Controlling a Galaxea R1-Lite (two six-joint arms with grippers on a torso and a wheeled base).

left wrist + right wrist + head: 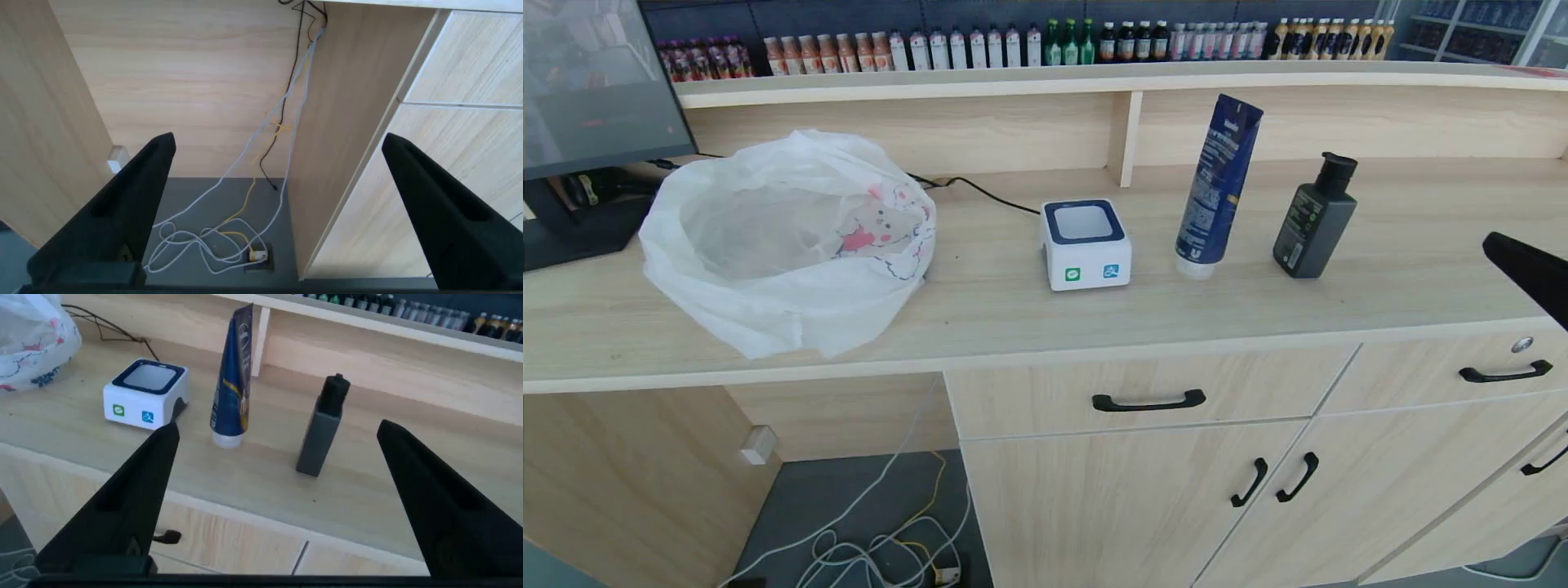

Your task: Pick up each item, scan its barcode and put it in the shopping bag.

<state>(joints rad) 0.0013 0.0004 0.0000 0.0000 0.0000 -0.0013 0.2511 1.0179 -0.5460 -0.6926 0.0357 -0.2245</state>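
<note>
Tube point(1217, 184) and pump bottle point(1315, 220) stand on the worktop point(1013, 318) right of the scanner point(1086, 245), and the shopping bag point(784, 237) looks empty, so everything seems left to do. The right end effector point(278, 433), wide and empty, faces them across the front edge with open room. The left end effector point(278, 143), also wide, hangs below the worktop.

Left claw point(279, 143) with both fingers wide apart; right claw point(278, 429) likewise, fingers far apart

Bright, even light covers the bench point(1013, 318), shadows beneath the bag point(792, 245) are soft and faint, and the head view bows straight lines near its edges.
</note>
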